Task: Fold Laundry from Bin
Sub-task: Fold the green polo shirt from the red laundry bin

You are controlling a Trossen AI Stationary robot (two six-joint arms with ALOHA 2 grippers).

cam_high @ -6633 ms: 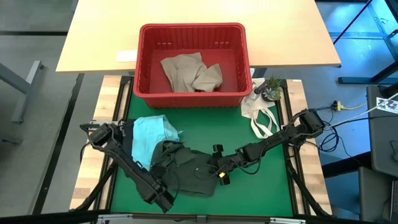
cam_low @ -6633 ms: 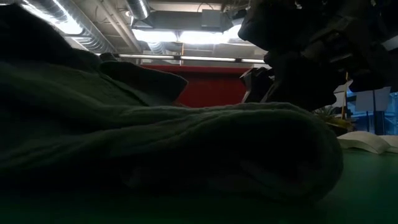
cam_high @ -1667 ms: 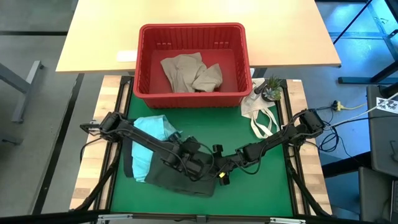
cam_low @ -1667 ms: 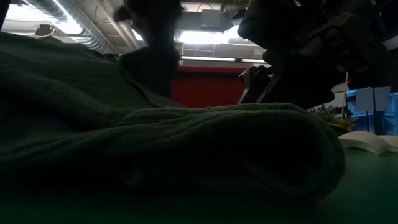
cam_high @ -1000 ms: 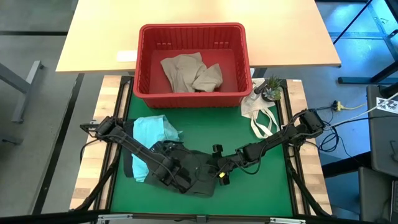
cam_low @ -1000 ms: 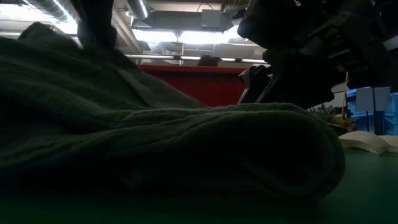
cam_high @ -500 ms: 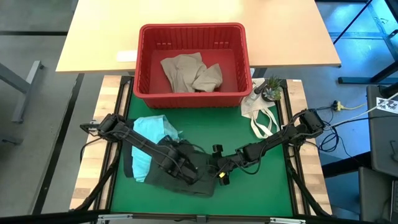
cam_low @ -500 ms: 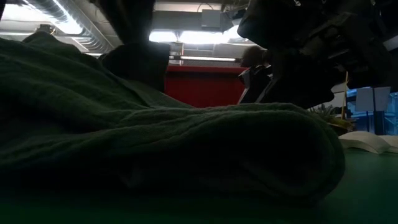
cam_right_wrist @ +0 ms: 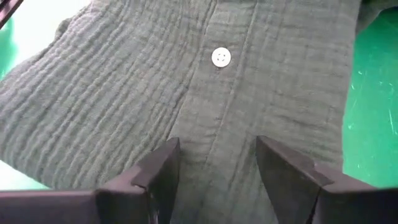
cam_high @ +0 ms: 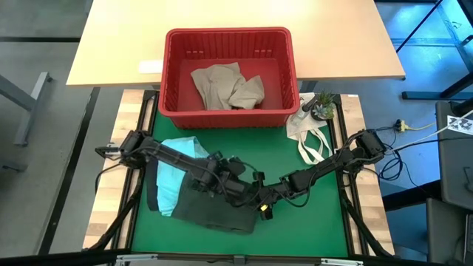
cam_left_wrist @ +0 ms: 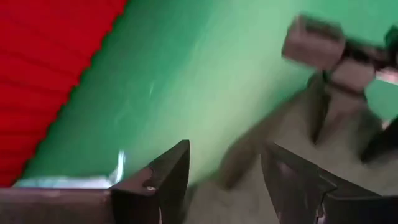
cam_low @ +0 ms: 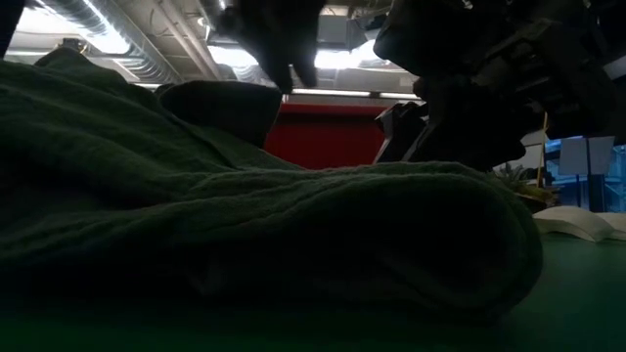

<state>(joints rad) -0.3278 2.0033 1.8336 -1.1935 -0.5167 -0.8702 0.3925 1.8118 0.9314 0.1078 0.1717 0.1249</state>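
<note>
On the green worktop (cam_high: 295, 214), the dark olive crinkled cloth garment (cam_high: 214, 210) is lying directly under both open, empty grippers, the left gripper (cam_high: 235, 177) nearer its far edge, the right gripper (cam_high: 260, 201) touching its right end.

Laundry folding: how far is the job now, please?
Partly done. The teal garment and the green shirt are out on the mat. The shirt is not in hand: both open end effectors, left and right, are at it, holding nothing. The beige garment is left in the red bin.
</note>
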